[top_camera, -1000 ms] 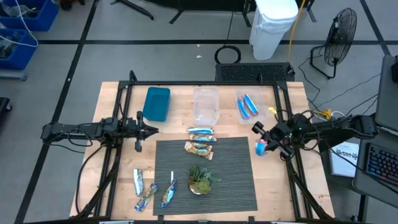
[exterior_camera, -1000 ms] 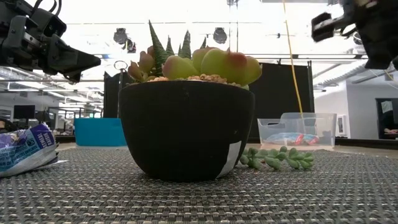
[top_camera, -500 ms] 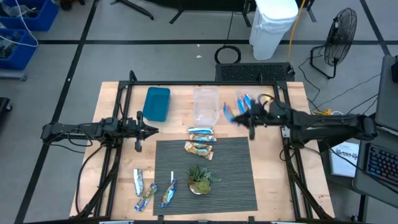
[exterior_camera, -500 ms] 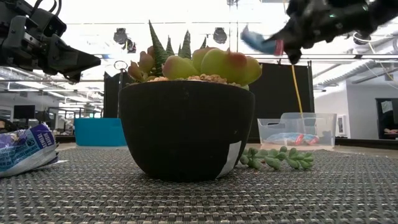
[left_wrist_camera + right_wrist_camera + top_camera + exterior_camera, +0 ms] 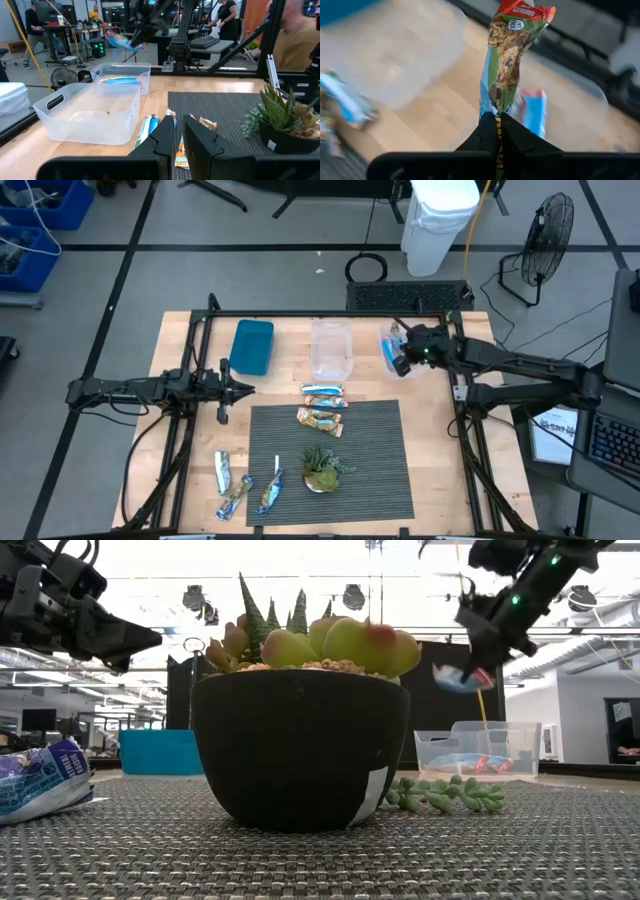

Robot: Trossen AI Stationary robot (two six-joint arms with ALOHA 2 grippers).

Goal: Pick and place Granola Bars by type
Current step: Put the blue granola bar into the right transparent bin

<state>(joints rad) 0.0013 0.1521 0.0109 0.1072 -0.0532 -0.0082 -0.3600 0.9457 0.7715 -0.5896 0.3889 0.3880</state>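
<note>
our right gripper [image 5: 495, 122] pinches a blue-and-red granola bar [image 5: 511, 47] above the clear bin [image 5: 398, 352] at two o'clock on the table. our left gripper [image 5: 176, 134], empty and nearly closed, waits at nine o'clock.

Seen from above: mat [image 5: 370, 470] at table [image 5: 180, 480] centre-front, w/ potted plant [image 5: 321, 468] on it near front. Three bars [image 5: 322, 404] in a front-to-back row at mat's back edge, one on mat, two just behind on wood. Three more bars [image 5: 243, 485] by mat's left-front corner, two off mat, one on it. Behind mat, L to R: teal box [image 5: 251, 346], open bin [image 5: 331, 350], small tray [image 5: 392, 358] w/ bars in it. Left gripper [image 5: 250, 389] above table left of mat, betw. box and front bars. Right gripper [image 5: 400, 356] over small tray, pinching a bar [image 5: 507, 55] above it.
</note>
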